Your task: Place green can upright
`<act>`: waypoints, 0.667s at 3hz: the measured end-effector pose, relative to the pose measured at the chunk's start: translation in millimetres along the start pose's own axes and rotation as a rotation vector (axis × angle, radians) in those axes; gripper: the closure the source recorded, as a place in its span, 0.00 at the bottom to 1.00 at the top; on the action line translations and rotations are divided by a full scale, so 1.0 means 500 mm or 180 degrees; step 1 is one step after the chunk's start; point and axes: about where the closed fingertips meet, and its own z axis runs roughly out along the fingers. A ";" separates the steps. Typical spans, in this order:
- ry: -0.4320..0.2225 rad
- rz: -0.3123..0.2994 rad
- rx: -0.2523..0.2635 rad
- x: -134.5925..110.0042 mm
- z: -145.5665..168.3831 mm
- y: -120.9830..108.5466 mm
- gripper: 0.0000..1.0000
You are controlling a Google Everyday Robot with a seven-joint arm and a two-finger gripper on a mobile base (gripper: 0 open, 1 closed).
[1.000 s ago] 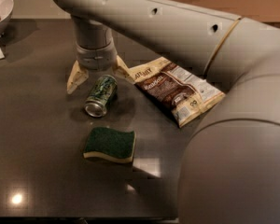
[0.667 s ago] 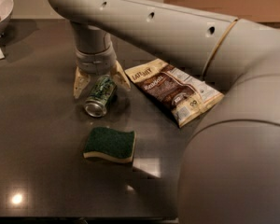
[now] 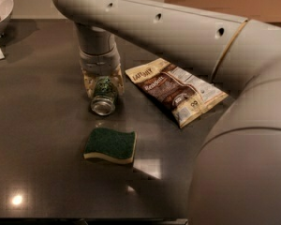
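Jaws: closing across lying green can (image 3: pixel 104 95), patterned cylinder, silver end toward 6 o'clock. Spongy pad (image 3: pixel 110 144) at 6, crinkly bag (image 3: pixel 175 89) at 3; glossy desk (image 3: pixel 42 125).

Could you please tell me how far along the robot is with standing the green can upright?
Approach looks done: the gripper sits low over the far end of the green can. In hand: the grasp, though I cannot tell if it holds. Left: the can lies on its side on the table, silver end toward the camera, so tipping it upright remains.
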 end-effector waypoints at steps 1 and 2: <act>-0.0277 -0.0218 -0.0081 -0.031 -0.028 -0.007 0.87; -0.0664 -0.0697 -0.0109 -0.071 -0.060 -0.009 1.00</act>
